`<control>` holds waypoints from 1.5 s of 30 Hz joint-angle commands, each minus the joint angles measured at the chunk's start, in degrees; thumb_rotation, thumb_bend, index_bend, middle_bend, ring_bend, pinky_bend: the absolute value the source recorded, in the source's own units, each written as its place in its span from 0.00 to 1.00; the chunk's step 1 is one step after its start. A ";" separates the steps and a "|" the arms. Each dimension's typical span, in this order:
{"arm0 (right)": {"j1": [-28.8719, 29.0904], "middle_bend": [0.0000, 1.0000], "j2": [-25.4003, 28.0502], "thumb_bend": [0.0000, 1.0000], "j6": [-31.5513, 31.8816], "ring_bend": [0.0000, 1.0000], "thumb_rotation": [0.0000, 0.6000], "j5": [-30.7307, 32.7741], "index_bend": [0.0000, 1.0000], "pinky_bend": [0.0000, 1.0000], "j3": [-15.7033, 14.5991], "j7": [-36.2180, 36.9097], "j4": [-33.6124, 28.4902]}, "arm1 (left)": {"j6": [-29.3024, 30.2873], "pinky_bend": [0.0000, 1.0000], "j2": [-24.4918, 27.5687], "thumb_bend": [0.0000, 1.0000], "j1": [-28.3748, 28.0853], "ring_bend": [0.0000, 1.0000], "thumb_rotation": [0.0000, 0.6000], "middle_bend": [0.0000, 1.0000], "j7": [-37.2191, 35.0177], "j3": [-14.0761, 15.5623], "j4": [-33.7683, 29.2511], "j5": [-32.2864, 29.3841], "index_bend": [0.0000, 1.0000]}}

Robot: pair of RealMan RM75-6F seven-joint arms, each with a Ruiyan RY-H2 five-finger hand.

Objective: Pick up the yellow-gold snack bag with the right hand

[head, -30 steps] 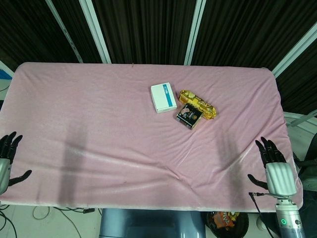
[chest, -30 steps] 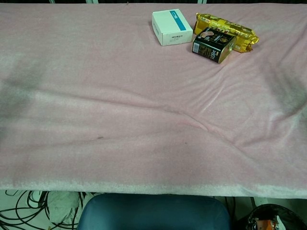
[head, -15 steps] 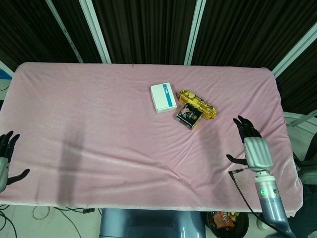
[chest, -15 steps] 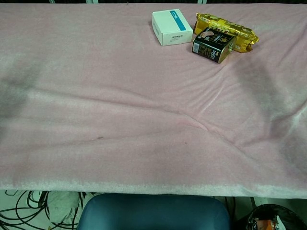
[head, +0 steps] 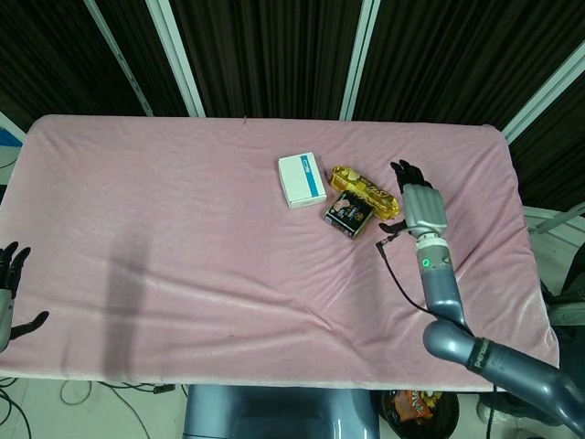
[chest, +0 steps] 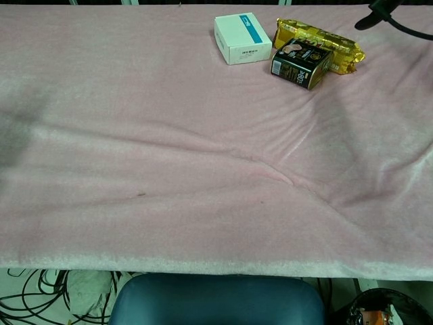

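Snack bag [head: 365, 191], yellow-gold, lies untouched on the pink cloth [head: 183, 229], its near side against the black box [head: 349, 214]. My right hand [head: 418, 197] hovers just beside its right end, fingers spread, empty. Grasp and lift remain.

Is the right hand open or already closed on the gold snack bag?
Open: the right hand hovers beside the yellow-gold snack bag, fingers spread, holding nothing.

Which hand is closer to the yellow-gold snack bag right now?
Right. The right hand is just beside the yellow-gold snack bag, fingers spread, not holding it. The left hand is far away at the table's opposite near corner.
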 commanded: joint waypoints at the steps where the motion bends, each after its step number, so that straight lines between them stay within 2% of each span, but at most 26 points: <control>1: 7.37 0.00 -5.53 0.09 -6.14 0.00 1.00 6.71 0.00 0.22 2.25 -2.46 11.41 | -0.57 0.00 -0.32 0.00 -0.17 0.00 1.00 0.00 1.11 -0.21 -0.04 -0.87 0.00; 8: 14.27 0.00 -11.59 0.09 -13.88 0.00 1.00 14.59 0.00 0.22 2.23 -4.06 28.05 | -1.25 0.00 -0.82 0.00 -0.19 0.00 1.00 0.00 2.83 -0.99 -0.61 -3.39 0.00; 22: 20.02 0.00 -22.03 0.09 -25.23 0.00 1.00 17.82 0.00 0.22 0.50 -2.66 51.02 | -2.68 0.00 -1.08 0.00 -0.68 0.00 1.00 0.00 5.57 -1.49 -1.19 -5.87 0.00; 30: 22.67 0.00 -25.97 0.09 -28.78 0.00 1.00 16.15 0.00 0.22 1.54 0.73 61.16 | -2.62 0.00 -1.19 0.00 -0.65 0.00 1.00 0.00 5.98 -1.56 -1.39 -6.33 0.00; 39: 23.34 0.01 -27.42 0.10 -34.27 0.00 1.00 13.85 0.00 0.22 1.91 1.64 67.73 | -2.60 0.00 -1.28 0.00 -0.76 0.00 1.00 0.00 6.20 -1.65 -1.39 -6.50 0.00; 42: 23.38 0.13 -27.93 0.12 -37.24 0.09 1.00 13.91 0.10 0.22 2.25 0.18 69.85 | -2.58 0.00 -1.33 0.00 -0.80 0.00 1.00 0.00 6.25 -1.72 -1.28 -6.59 0.00; 43: 23.48 0.22 -28.09 0.14 -37.48 0.18 1.00 13.87 0.19 0.25 2.49 0.09 70.21 | -2.56 0.00 -1.35 0.00 -0.82 0.00 1.00 0.00 6.27 -1.71 -1.26 -6.55 0.00; 45: 23.59 0.42 -28.26 0.20 -36.98 0.38 1.00 13.16 0.37 0.36 2.85 0.69 70.33 | -2.44 0.00 -1.37 0.00 -0.82 0.00 1.00 0.00 6.27 -1.71 -1.23 -6.44 0.00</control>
